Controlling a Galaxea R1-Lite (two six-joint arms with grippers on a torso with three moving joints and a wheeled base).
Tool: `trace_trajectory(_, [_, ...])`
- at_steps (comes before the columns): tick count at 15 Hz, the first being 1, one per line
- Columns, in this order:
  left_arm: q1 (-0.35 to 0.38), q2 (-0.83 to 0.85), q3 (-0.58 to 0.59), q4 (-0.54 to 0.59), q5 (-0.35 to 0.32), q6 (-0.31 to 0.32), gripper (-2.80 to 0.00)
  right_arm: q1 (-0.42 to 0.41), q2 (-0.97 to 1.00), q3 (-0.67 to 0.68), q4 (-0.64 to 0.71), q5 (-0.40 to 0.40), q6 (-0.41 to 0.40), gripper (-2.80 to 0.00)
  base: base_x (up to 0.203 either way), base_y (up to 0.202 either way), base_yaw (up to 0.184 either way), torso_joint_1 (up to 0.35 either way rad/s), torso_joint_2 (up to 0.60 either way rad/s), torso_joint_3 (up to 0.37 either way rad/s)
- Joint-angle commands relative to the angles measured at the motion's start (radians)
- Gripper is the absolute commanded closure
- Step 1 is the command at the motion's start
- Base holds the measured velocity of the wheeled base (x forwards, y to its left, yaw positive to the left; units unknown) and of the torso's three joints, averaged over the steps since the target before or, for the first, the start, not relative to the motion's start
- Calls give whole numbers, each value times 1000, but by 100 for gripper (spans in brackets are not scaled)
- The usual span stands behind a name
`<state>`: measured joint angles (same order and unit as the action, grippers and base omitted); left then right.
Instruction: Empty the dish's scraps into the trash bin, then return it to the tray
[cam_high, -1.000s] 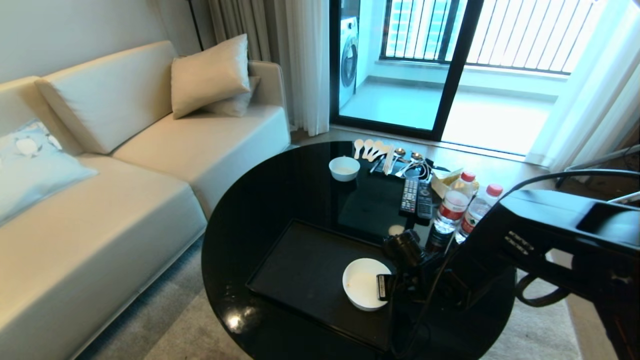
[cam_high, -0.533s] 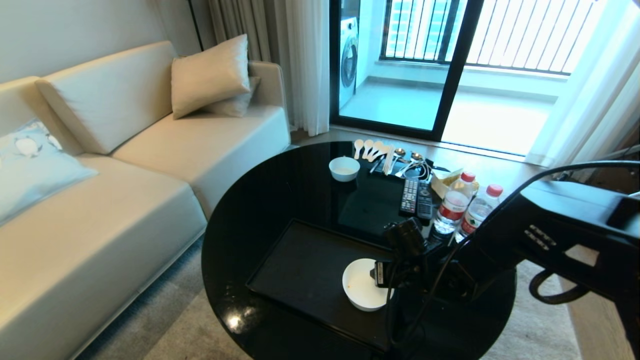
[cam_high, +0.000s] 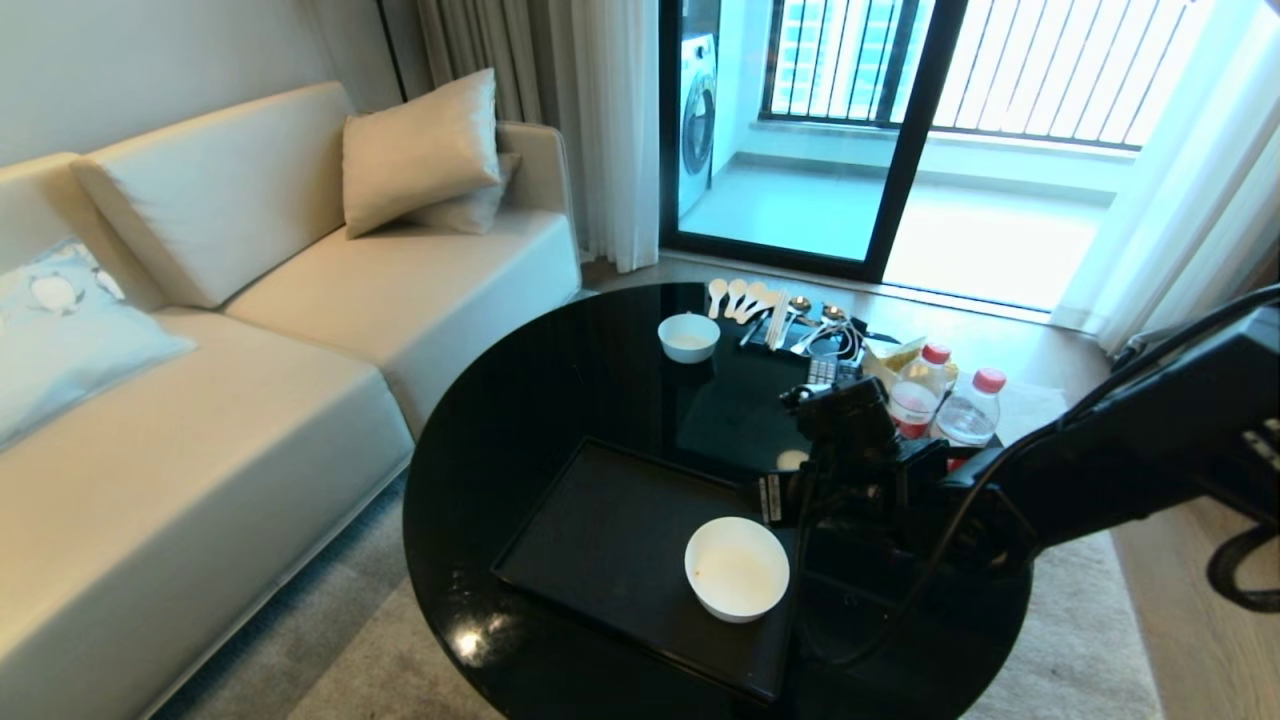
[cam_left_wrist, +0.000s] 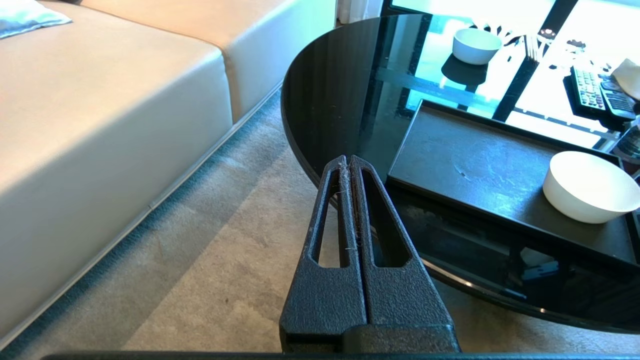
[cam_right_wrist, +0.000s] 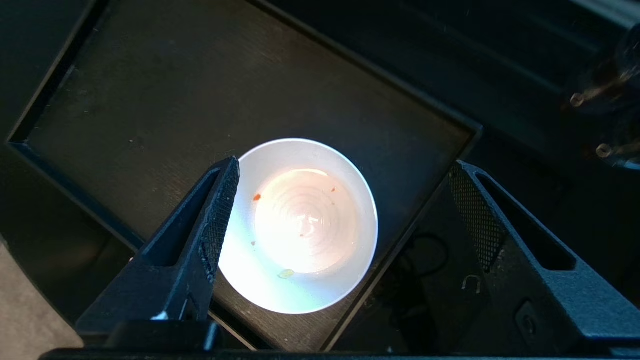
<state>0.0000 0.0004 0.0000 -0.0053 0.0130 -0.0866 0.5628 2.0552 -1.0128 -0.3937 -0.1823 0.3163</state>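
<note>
Judging the task as all but finished. Finding the bowl (cam_high: 737, 568) sitting upright on the tray (cam_high: 600, 540), at the tray's near right corner, just inside the rim. Seeing nothing inside the bowl beyond a few tiny leftovers of the scraps (cam_right_wrist: 256, 197), an orange fleck and a pale crumb stuck to the white wall; reading that as emptying done and the return to the tray made. Not seeing the bin in any view, so not vouching for where the food ended up.

Hovering over the tray's right edge with the right gripper (cam_right_wrist: 342, 167), fingers spread about as wide as they go and gripping nothing. Looking down at a slant from the wrist at the bowl, which is lying below and between the two fingers, nearer one finger than the other, and clear of both. Placing the gripper, from the head view, above the bowl and a little to the far right of it, between the bowl and the water bottles (cam_high: 905, 405) on the black round table (cam_high: 520, 400).

Keeping the left gripper (cam_left_wrist: 350, 162) parked low at the table's near left side, fingers pressed together and empty.

Leaving, by this reading, only pulling the right arm away from the table.
</note>
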Motion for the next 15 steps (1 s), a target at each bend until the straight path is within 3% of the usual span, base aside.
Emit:
trace_trajectory(1, [0,0,0,-1,1,-1,0,-15,-128,35,-12,-2,-56,-280,0,0,0,0,0,0])
trace_trajectory(2, [0,0,0,-1,1,-1,0,-21,-160,51,-18,-2,-74,-280,0,0,0,0,0,0])
trace_trajectory(3, [0,0,0,-1,1,-1,0,-26,-192,70,-23,-2,-87,0,0,0,0,0,0,0])
trace_trajectory(8, [0,0,0,-1,1,-1,0,-38,-336,205,-85,-4,-111,0,0,0,0,0,0,0])
trace_trajectory(11, [0,0,0,-1,1,-1,0,-92,-380,340,-316,-5,-142,0,0,0,0,0,0,0])
trace_trajectory(15, [0,0,0,-1,1,-1,0,-254,-395,626,-740,-2,-284,0,0,0,0,0,0,0])
